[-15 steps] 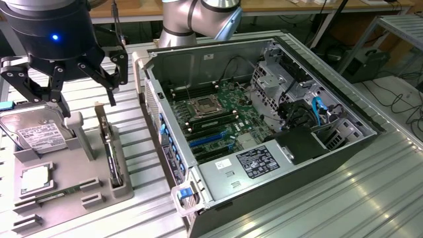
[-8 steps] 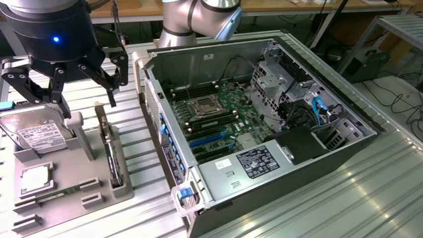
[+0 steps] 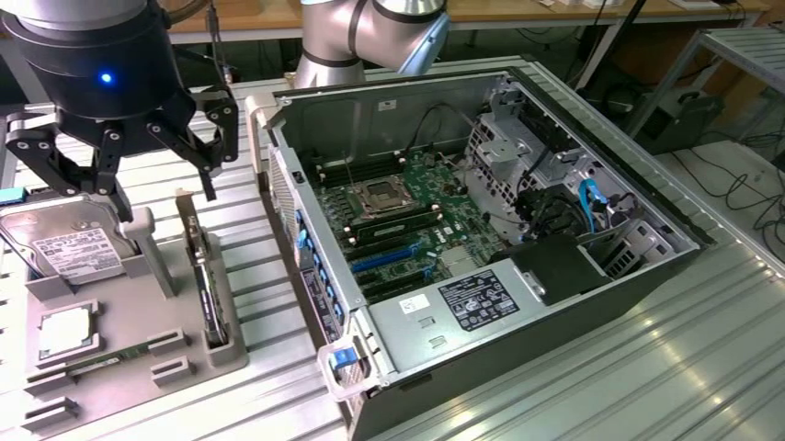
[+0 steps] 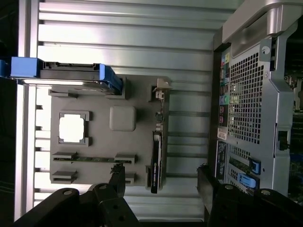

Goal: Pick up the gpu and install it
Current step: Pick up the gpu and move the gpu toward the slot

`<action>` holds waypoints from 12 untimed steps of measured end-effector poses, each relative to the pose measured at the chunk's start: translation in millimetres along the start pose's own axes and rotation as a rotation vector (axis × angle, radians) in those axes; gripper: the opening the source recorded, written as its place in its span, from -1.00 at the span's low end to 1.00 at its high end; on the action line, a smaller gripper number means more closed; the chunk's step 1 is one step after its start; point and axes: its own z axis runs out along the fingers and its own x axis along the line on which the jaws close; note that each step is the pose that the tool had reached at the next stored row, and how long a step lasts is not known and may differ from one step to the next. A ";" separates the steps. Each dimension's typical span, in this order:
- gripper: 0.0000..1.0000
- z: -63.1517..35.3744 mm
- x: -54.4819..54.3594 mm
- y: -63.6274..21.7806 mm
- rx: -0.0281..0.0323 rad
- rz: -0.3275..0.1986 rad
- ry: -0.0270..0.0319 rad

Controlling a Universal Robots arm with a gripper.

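My pincer (image 4: 161, 178) hangs spread wide and grips nothing, one finger on each side of the gpu (image 4: 157, 156) below, clear of it. The gpu stands on edge in a slot along the gray holder's (image 4: 99, 142) edge nearest the open computer case (image 3: 491, 230). Farther across the holder lie the memory stick (image 4: 90, 159) and the processor (image 4: 72, 127). The hard drive (image 4: 71, 75) stands along an adjoining edge.
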 end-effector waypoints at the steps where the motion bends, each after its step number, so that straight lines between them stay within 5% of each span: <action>1: 0.44 0.4 0.0 0.0 0.0000 0.000 0.0000; 12: 0.44 3.6 0.1 -0.6 -0.0002 -0.004 0.0001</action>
